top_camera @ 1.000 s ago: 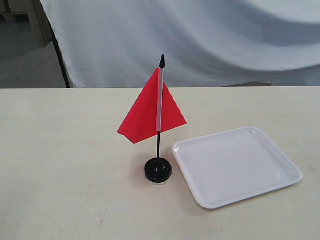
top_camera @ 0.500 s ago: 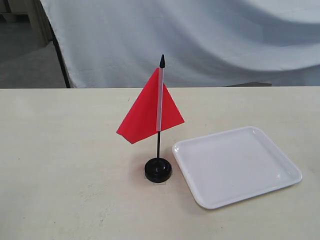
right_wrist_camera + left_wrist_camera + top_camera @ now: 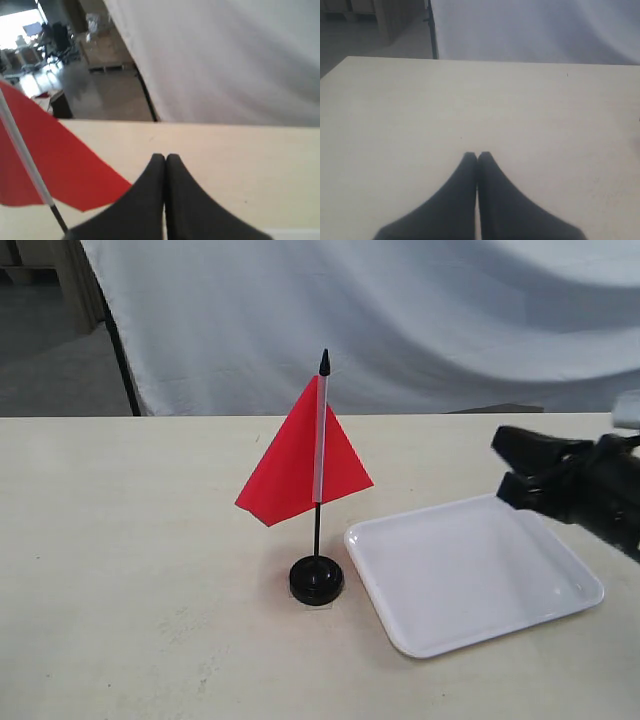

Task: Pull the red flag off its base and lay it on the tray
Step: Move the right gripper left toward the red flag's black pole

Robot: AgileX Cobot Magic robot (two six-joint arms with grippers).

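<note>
The red flag (image 3: pixel 295 465) stands upright on its thin black stick in the round black base (image 3: pixel 316 580), near the middle of the table. The white tray (image 3: pixel 470 570) lies just to the right of the base with nothing in it. My right gripper (image 3: pixel 503 462) reaches in from the right, above the tray's far edge and well apart from the flag. Its wrist view shows the gripper (image 3: pixel 165 156) shut on nothing, with the red flag (image 3: pixel 60 170) ahead and to one side. My left gripper (image 3: pixel 477 155) is shut over bare table and does not show in the exterior view.
The pale wooden table (image 3: pixel 120 570) stretches wide around the flag. A white cloth backdrop (image 3: pixel 400 320) hangs behind the table's far edge, with a black stand leg (image 3: pixel 122 365) at its left.
My right gripper has come into the exterior view from the right, above the tray. The flag's cloth stirred slightly; base and tray have not moved.
</note>
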